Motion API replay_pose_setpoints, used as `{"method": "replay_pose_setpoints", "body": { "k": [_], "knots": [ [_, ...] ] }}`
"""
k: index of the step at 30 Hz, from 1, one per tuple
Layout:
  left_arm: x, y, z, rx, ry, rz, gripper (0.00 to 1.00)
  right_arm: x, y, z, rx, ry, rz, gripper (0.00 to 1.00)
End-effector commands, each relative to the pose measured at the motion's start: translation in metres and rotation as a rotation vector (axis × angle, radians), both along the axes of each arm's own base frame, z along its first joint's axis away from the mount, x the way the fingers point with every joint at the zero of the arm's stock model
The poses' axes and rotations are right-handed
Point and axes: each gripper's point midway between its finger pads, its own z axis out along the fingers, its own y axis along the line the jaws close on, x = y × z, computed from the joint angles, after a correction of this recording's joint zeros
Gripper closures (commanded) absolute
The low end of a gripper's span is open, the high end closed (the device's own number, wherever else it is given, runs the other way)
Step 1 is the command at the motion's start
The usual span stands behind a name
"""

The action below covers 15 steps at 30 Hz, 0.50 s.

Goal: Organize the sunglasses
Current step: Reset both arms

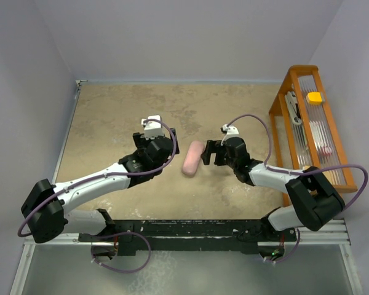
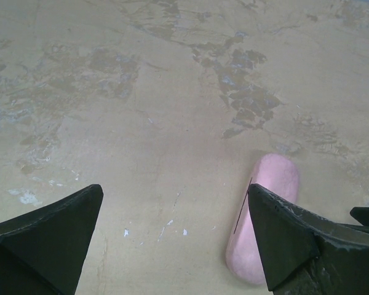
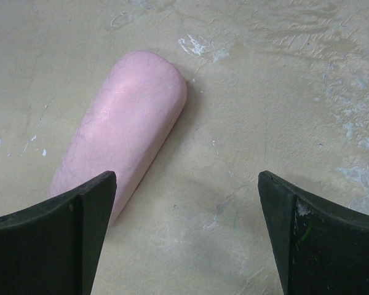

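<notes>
Your pink case lies shut on the counter, mid-frame in the overhead view. What it holds is hidden, and you cannot tell where the sunglasses are. At the right edge a wooden rack holds a yellow block and pale items too small to name. Your left tool and right tool are both spread wide and empty, just beside the case on either side.

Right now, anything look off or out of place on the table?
Nothing damaged or spilled. The pink case lies closed on the table, slightly angled, between the open left tool and right tool, gripped by neither. Only oddity: no sunglasses in any view.
</notes>
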Motion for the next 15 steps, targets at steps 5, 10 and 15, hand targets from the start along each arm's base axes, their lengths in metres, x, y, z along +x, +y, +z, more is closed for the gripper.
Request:
{"method": "replay_pose_setpoints", "body": {
  "k": [5,10,15],
  "knots": [
    [0.0011,-0.0061,0.0111,-0.055,-0.035,-0.016,0.01,0.0014,0.0012,0.0116,0.009,-0.038,-0.002,0.01],
    [-0.0009,-0.0068,0.0095,-0.077,-0.048,-0.033,0.01,0.0014,0.0009,0.0106,0.004,-0.038,-0.004,0.01],
    [-0.0014,-0.0052,0.0106,-0.078,-0.061,-0.035,0.01,0.0010,0.0004,0.0093,-0.002,-0.036,-0.005,0.01]
  ]
}}
